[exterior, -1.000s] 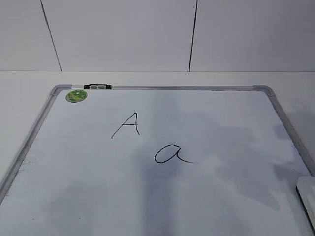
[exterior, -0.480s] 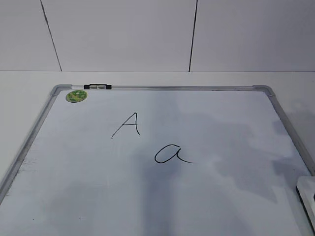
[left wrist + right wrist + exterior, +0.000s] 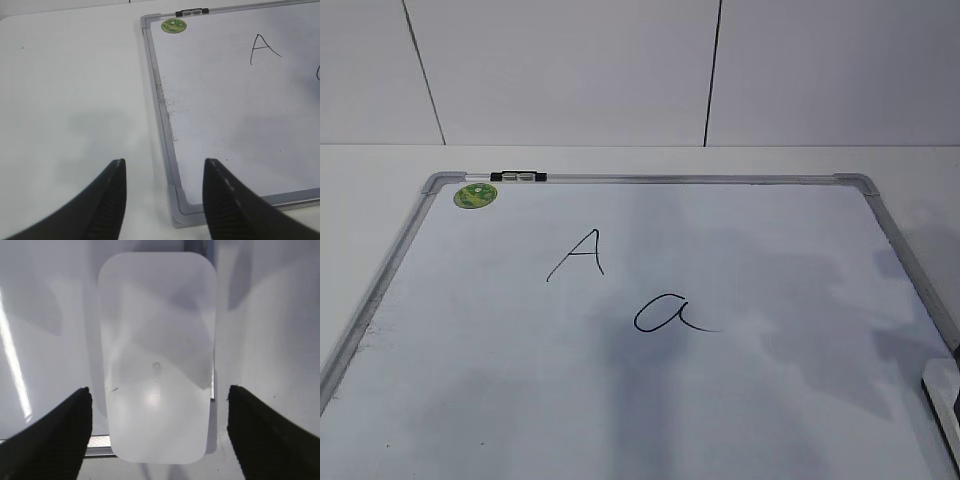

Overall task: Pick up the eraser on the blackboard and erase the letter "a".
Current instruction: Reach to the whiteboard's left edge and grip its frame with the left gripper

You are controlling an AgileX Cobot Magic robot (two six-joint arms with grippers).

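Exterior view: gripper's dark fingertip edged into frame.

The blackboard [image 3: 770, 400] has a smooth, faintly glossy white face, smudged grey near its left edge, inside a thin brushed-metal frame [image 3: 159, 90] with grey plastic-looking corners. The eraser [image 3: 157, 355] is glossy white plastic, catching a soft highlight. The sticker [image 3: 475, 195] looks like shiny printed paper. The table [image 3: 70, 100] is matt white.

White blackboard [image 3: 500, 400] with silver-grey frame; round green sticker [image 3: 475, 195] at its 11 o'clock corner; thin black letter "a" [image 3: 670, 313]; white eraser [image 3: 157, 357].
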